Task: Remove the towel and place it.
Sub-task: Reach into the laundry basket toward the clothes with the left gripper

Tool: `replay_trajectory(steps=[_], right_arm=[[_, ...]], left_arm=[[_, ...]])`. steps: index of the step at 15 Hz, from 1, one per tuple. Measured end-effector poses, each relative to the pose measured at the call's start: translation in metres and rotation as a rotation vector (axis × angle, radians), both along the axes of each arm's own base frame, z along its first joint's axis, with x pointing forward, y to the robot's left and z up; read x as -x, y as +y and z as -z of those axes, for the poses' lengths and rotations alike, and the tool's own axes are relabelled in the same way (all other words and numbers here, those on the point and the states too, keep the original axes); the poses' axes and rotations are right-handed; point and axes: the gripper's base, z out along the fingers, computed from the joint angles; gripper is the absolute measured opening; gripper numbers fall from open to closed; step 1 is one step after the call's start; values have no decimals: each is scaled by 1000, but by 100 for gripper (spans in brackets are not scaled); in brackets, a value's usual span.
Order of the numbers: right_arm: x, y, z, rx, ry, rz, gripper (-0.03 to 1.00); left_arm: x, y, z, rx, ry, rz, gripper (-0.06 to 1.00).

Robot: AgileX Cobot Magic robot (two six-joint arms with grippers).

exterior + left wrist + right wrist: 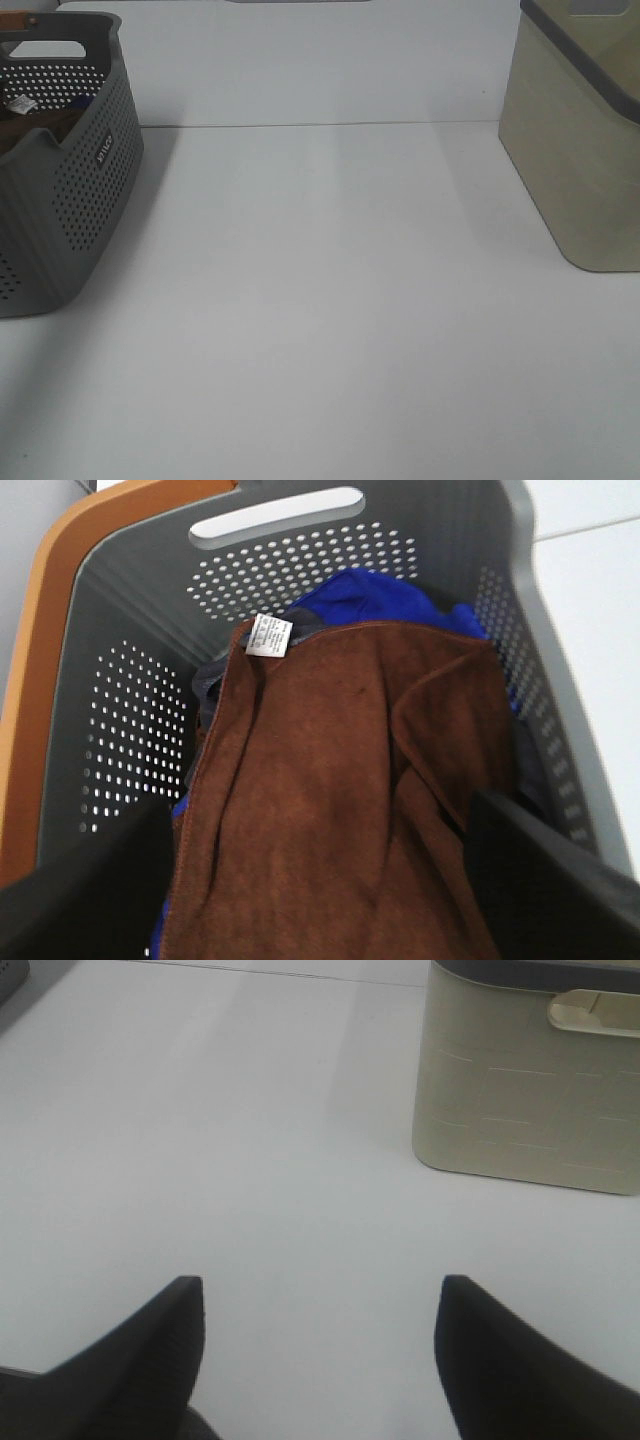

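The dark brown towel (pixel 340 810) lies crumpled in the grey perforated basket (pixel 130 730), on top of a blue cloth (pixel 360 595). Its white tag (pixel 270 635) sits at the far corner. My left gripper (pixel 320 810) hovers just above the towel with its jaws wide open, one dark finger (pixel 90 900) on each side, holding nothing. In the exterior high view only a sliver of towel (pixel 30 125) and the tag (pixel 20 103) show inside the basket (pixel 90 190). My right gripper (pixel 320 1285) is open and empty above the bare white table. Neither arm shows in the exterior high view.
A beige bin (pixel 580 150) with a dark rim stands at the right of the table and also shows in the right wrist view (pixel 530 1080). The white table (pixel 330 300) stretches between basket and bin. An orange band runs along the grey basket's outer side.
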Motion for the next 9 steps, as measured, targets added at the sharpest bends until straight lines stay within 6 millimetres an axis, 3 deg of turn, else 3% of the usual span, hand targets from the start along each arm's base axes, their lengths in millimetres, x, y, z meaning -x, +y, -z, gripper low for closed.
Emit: replay_trajectory(steps=[4, 9], right_arm=[[0, 0, 0, 0, 0, 0, 63], [0, 0, 0, 0, 0, 0, 63]], left_arm=[[-61, 9, 29, -79, 64, -93, 76], [-108, 16, 63, -97, 79, -143, 76]])
